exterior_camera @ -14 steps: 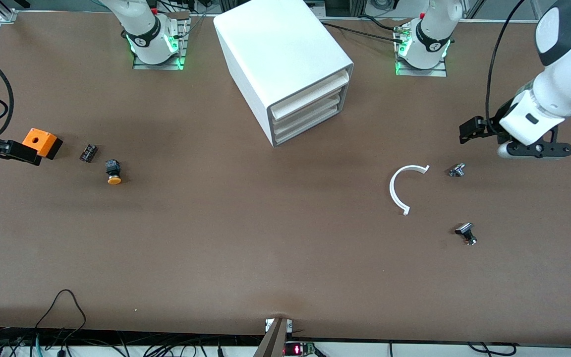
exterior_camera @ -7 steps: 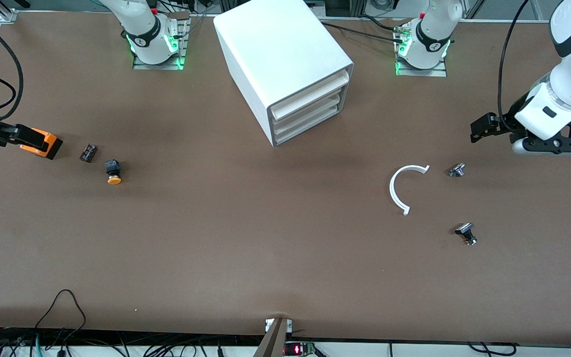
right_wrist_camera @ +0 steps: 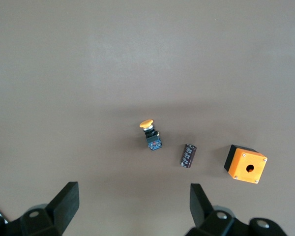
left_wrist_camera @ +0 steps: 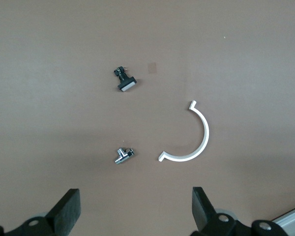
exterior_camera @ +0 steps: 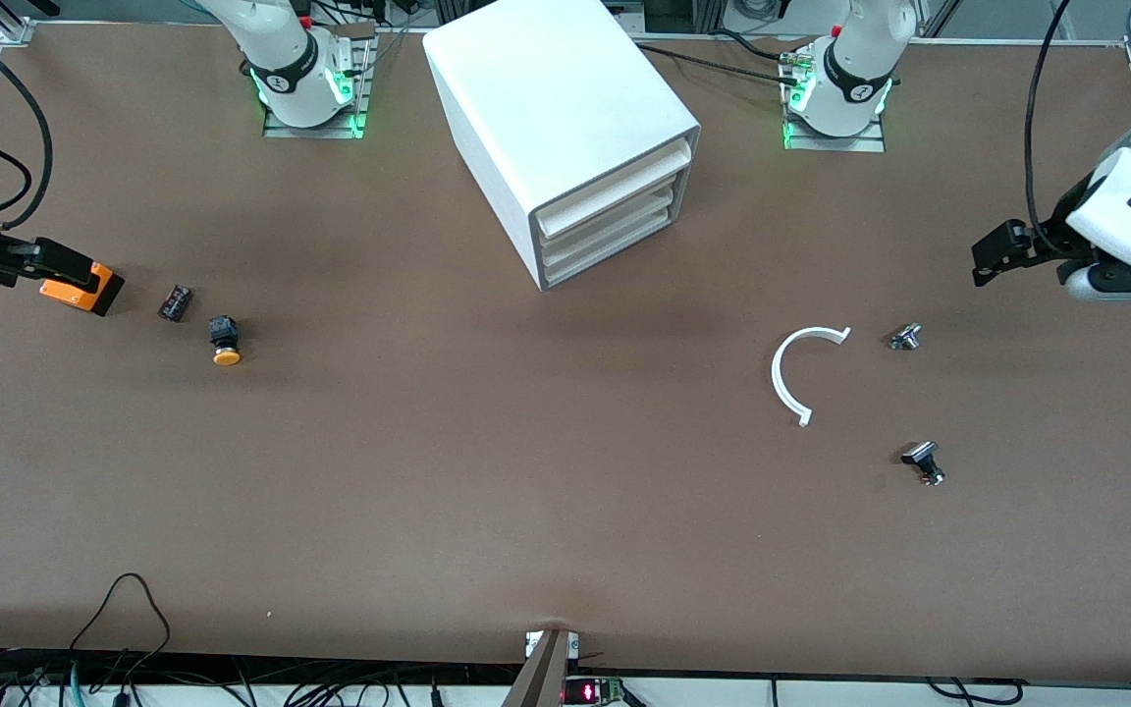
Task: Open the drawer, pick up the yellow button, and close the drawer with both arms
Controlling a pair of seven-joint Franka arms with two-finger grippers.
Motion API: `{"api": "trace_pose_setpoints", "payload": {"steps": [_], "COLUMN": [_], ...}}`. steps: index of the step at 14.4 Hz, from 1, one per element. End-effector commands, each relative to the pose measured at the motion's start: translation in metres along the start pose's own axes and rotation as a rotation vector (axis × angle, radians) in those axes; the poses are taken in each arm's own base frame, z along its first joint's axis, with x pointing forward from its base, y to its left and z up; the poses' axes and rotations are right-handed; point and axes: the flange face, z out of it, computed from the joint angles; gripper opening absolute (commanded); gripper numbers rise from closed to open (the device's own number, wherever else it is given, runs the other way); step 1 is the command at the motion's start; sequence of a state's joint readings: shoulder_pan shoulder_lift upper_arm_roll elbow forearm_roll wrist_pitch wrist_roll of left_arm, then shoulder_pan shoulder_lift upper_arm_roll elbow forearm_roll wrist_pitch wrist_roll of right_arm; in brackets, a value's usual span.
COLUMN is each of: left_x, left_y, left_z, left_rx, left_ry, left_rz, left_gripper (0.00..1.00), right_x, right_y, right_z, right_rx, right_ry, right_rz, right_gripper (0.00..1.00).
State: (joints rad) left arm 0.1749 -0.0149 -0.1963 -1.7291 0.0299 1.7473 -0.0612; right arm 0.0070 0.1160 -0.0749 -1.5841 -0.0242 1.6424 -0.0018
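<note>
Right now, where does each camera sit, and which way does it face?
Front view: high across the table, facing both bases; shows the cabinet, both arms, left hand, right hand.
Left wrist view: looks down at the white arc; open fingers at the edge.
Right wrist view: looks down at the button and orange cube; open fingers.
Shared: front and right wrist both show the button.
</note>
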Motion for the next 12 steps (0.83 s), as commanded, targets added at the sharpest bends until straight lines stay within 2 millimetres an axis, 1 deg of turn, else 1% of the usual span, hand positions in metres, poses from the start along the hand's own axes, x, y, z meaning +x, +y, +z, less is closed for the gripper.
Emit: {"api": "trace_pose_setpoints", "payload": {"steps": [1,4,7,12], "left_x": [0.0119,0.0108,0.0079,0.0080], "left_y": [0.0015,0.0098,0.0046,0.0054], "left_z": [-0.0035,-0.0043,-0.0005,-0.0013], "left_rx": [0.005,0.009,0.008,0.008], "left_ry": [-0.005,-0.006,-0.040,-0.039], "left_rz": [0.002,0.017,0.001,0.003], "left_gripper": [1.00,1.00,1.00,1.00], "right_x": [-0.0051,-0.0059,-0.0052,-0.0047], "right_y": [0.0006,0.0014,0.0032,0.0076], "right_z": [-0.0022,-0.0015,-0.0009,0.0000], "right_rx": [0.005,0.005,0.005,0.005], "right_ry": [0.009,0.001,0.002,0.002], "right_rz": [-0.014,0.003,0.000,-0.001], "right_gripper": [1.00,1.00,1.00,1.00]}}
